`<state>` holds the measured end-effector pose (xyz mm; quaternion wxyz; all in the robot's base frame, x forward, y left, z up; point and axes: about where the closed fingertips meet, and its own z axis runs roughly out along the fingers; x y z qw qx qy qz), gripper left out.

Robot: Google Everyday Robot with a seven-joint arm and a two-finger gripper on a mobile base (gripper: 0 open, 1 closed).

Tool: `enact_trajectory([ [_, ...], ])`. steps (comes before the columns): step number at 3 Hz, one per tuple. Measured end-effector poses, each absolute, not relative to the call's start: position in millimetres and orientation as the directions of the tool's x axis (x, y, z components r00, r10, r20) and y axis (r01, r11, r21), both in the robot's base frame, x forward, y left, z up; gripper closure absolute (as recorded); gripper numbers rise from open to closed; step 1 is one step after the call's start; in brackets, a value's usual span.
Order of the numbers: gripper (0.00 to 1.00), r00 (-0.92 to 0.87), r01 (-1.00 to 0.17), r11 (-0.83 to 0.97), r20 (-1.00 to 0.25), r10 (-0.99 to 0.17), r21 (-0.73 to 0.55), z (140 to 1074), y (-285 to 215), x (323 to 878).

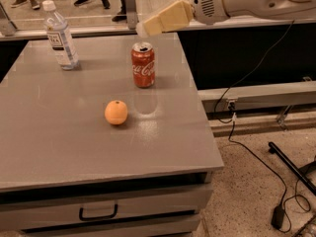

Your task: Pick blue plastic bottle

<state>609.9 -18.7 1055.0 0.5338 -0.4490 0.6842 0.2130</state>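
The blue plastic bottle (59,35) stands upright at the far left of the grey table (59,147). It is clear with a white cap and a pale label with a dark patch. My gripper (143,28) reaches in from the upper right on a white arm. It hovers above the table's far edge, just over the red soda can (143,64). It is well to the right of the bottle and holds nothing that I can see.
An orange (116,112) lies near the table's middle, in front of the can. A drawer with a handle (98,212) is under the tabletop. Cables (256,157) trail on the floor to the right. A glass wall stands behind the table.
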Motion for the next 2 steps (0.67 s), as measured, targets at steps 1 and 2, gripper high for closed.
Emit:
enact_trajectory([
  [1,0.0,-0.021,-0.863,0.464,-0.903,-0.429,-0.199,1046,18,618],
  [2,0.0,-0.018,-0.887,0.417,-0.888,-0.46,-0.198,1037,56,630],
])
